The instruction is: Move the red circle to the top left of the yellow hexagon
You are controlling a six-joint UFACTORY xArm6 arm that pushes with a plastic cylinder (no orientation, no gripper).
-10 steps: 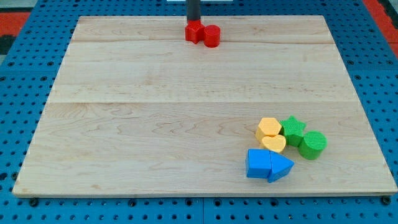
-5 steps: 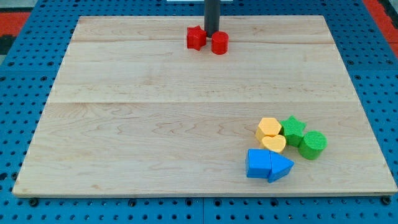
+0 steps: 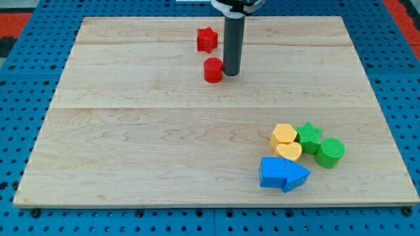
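Starting nearest, at the view's bottom right: blue blocks (image 3: 283,174), yellow heart (image 3: 289,151), yellow hexagon (image 3: 284,134), green star (image 3: 309,136) and green cylinder (image 3: 330,152) are clustered. Farther up, the red circle (image 3: 212,69) is found well apart from the hexagon, touched on its right by my tip (image 3: 231,72); no fingers are fitted. Farthest, a red star (image 3: 207,39) is listed; most of the travel is judged outstanding.

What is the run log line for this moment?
my tip: right of, touching red circle | red star: apart | yellow hexagon: far
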